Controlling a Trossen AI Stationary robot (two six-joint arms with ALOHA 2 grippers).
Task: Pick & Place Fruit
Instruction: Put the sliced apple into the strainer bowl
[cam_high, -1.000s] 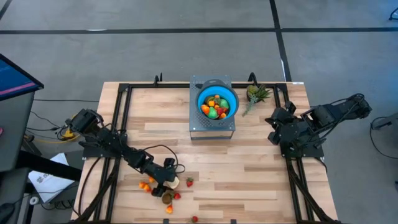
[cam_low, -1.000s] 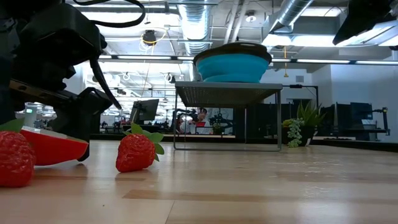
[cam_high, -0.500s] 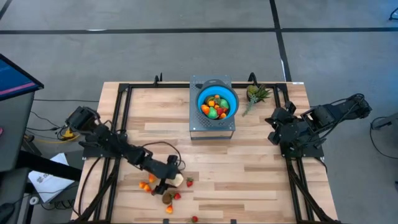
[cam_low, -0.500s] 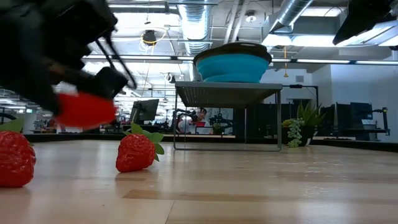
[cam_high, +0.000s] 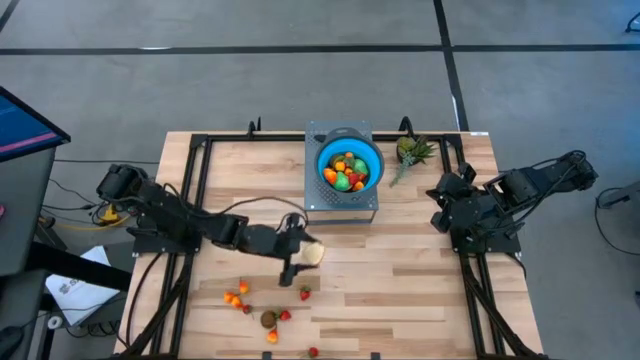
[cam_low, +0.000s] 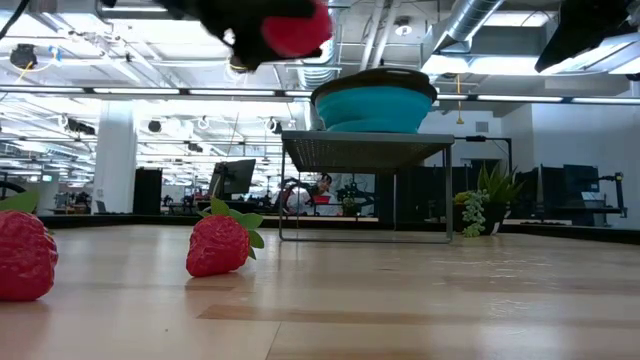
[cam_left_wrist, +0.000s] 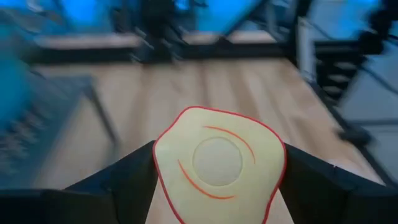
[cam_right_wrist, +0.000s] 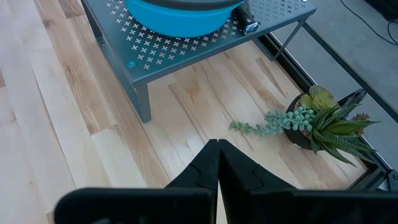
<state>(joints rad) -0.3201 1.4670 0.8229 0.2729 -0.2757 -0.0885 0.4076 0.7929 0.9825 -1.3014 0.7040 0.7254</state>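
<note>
The table (cam_high: 400, 270) is made of pale wooden planks with a black metal frame around its edges. At the far middle stands a grey metal stand (cam_high: 341, 205) with a perforated top, and in the right wrist view its plate shows small cross-shaped holes. On it sits the blue bowl (cam_high: 350, 164), round and smooth, with red, orange and green fruits inside. Beside the stand on the right lies a small spiky plant (cam_high: 413, 152) with green pointed leaves and a string of tiny round beads.

The left gripper (cam_high: 303, 254) holds a half apple (cam_left_wrist: 219, 163) between its two dark fingers, which stand wide apart around it. The piece has a flat cream cut face with a thin red rim, a round core mark and curved orange lines. In the low view its red, glossy skin shows high above the table, in front of the stand. The left arm reaches from the left edge across the table, almost flat and long, with the gripper just in front of the stand.

On the near left of the table lie the other fruits (cam_high: 262, 310): small orange, red and brown pieces, scattered. In the low view two strawberries (cam_low: 222, 241) have a bumpy red surface and green leaves.

The right gripper (cam_right_wrist: 217, 163) is folded at the right edge, well away from the fruits, and its fingers are pressed together on nothing.
</note>
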